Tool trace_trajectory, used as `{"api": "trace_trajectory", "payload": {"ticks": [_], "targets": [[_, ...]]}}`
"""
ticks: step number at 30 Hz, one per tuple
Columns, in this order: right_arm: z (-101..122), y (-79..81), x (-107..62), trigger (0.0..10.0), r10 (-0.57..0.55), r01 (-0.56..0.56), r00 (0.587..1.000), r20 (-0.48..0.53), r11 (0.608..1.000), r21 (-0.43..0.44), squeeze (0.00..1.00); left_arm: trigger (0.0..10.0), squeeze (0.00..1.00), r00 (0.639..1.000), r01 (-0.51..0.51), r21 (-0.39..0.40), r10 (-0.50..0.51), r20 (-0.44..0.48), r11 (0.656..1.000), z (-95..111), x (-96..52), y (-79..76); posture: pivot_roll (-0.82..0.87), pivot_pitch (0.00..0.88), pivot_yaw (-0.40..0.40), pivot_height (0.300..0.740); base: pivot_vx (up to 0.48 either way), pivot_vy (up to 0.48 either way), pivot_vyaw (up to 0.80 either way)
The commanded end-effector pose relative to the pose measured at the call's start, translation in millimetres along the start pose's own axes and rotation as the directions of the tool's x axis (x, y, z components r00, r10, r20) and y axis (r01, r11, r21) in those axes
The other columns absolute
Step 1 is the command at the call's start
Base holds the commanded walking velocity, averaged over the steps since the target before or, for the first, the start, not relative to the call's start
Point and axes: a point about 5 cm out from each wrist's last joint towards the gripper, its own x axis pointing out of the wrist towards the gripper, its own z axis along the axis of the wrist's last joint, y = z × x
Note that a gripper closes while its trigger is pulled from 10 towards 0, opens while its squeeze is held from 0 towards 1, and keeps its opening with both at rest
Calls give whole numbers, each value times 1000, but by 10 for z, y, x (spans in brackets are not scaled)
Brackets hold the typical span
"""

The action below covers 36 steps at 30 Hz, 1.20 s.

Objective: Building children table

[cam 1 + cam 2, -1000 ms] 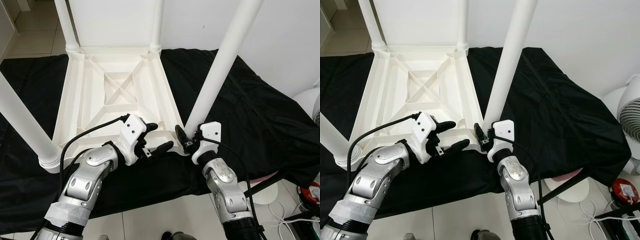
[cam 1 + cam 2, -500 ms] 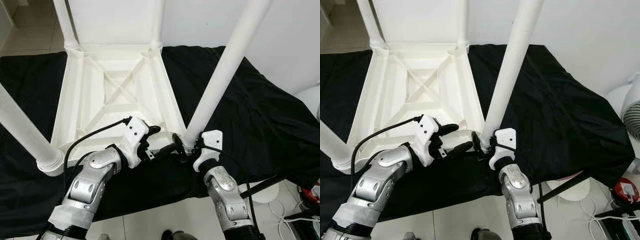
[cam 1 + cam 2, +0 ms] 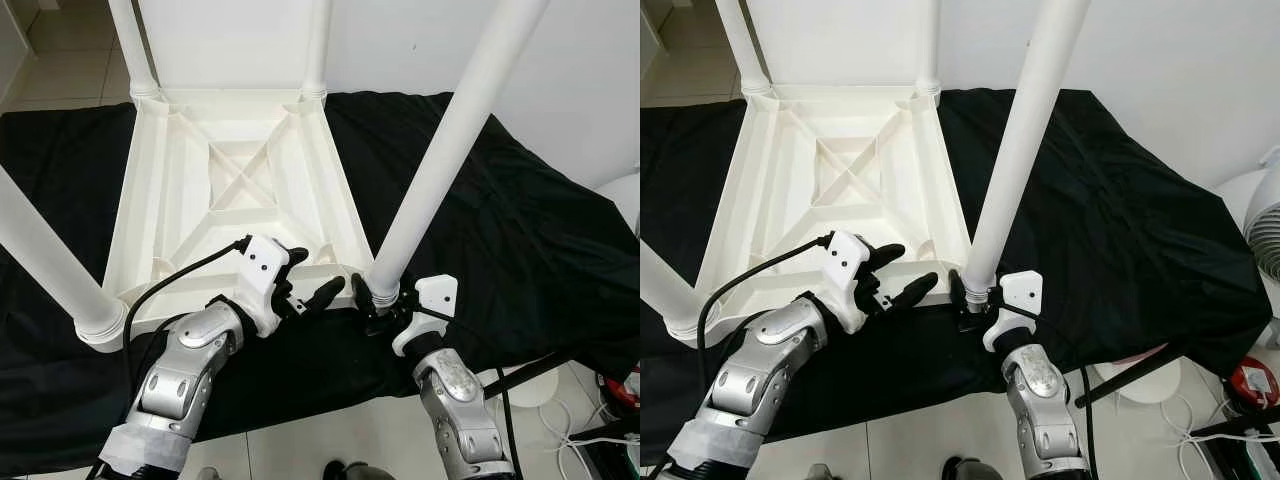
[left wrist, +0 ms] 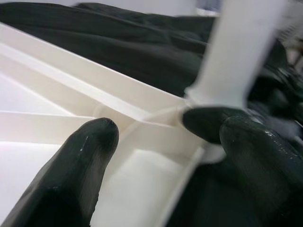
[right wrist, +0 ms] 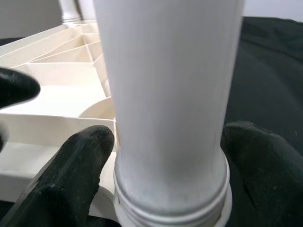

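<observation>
Black cloth (image 3: 520, 230) over a raised surface, bearing an upturned white table (image 3: 235, 190).

From my seat I see the cloth draped across the whole support, creased at the robot's right and hanging over the near edge above pale floor tiles (image 3: 310, 440). The table lies top-down directly on the cloth, its ribbed underside facing up and its four legs (image 3: 450, 150) pointing upward, one at each corner. The near right corner sits close to the cloth's front edge.

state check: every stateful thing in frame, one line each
table top: upside down on black cloth, ribs up
near right leg: upright in its corner socket
other three legs: standing in their sockets
right gripper: fingers either side of that leg's base
left gripper: open, over table's near edge
</observation>
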Motion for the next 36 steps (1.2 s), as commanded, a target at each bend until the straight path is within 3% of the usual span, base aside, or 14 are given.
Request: {"api": "trace_trajectory", "payload": {"ticks": [1,7,17,36], "targets": [[95,-68,36,10000,45,-44,999,25,999,-23,0,10000,0,990,142,-2,-142,-20,990,-11,-38,-82,37,115,-45,740,0,0,0],[147,-209,83,10000,104,-103,995,13,993,-62,0,10000,0,987,159,9,-159,-14,987,10,-59,-43,40,114,-56,740,0,0,0],[174,-235,125,10000,122,-120,992,23,991,-60,0,10000,0,992,119,2,-119,40,993,82,-42,10,35,106,-73,740,0,0,0],[248,-289,184,10000,146,-144,988,39,988,-64,0,10000,0,987,153,21,-153,40,988,114,1,-7,-2,146,-83,740,0,0,0]]}}
